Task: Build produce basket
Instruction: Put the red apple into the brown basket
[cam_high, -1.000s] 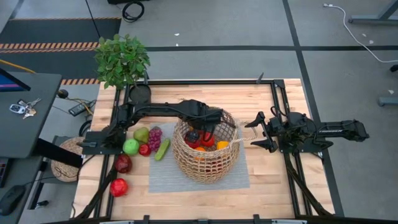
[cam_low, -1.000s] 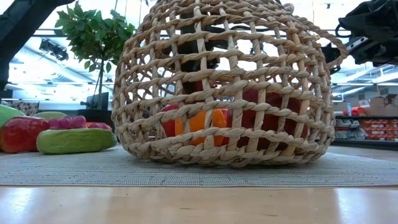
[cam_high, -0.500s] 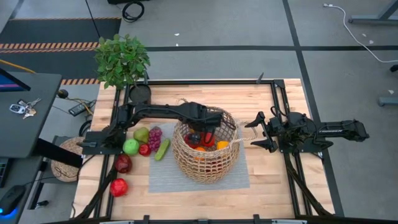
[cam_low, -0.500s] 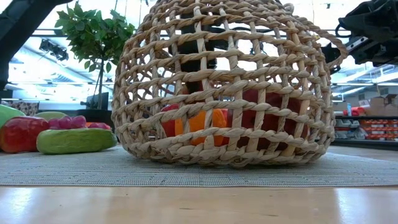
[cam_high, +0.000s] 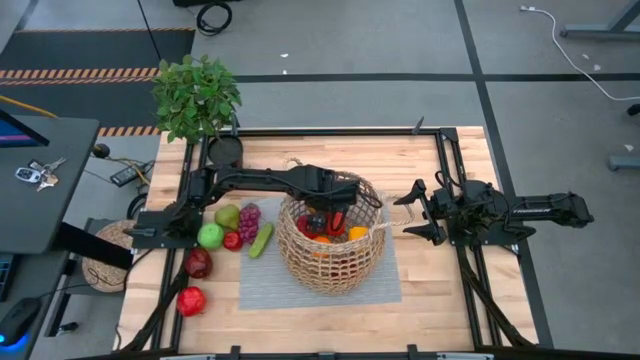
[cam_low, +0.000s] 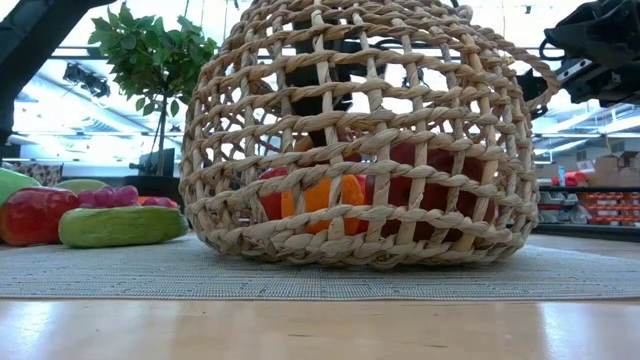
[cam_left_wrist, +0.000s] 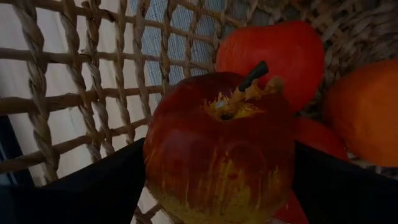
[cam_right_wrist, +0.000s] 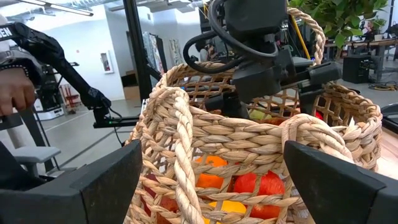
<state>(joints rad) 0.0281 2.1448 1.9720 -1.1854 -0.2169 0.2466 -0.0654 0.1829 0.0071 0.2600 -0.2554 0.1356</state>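
The tan wicker basket stands on a grey mat at mid-table. My left gripper reaches down into it, shut on a red apple. Oranges and a red pepper lie in the basket's bottom. Left of the basket on the table lie a pear, grapes, a cucumber, a green apple and two red apples. My right gripper waits open at the basket's right side, pointing level at it. My left gripper pinches the red apple between its two fingers, one on each of the apple's opposite sides. The fingers come steeply from above, inside the basket. The apple's stem end faces the wrist camera. Whether the apple rests on the produce below, I cannot tell.
A potted leafy plant stands at the table's far left corner. A black frame runs along the table's sides. The basket's loop handle rises close in front of my right gripper.
My left gripper has rolled a little about its own pointing line inside the basket, the red apple turning with it; it has stayed in place.
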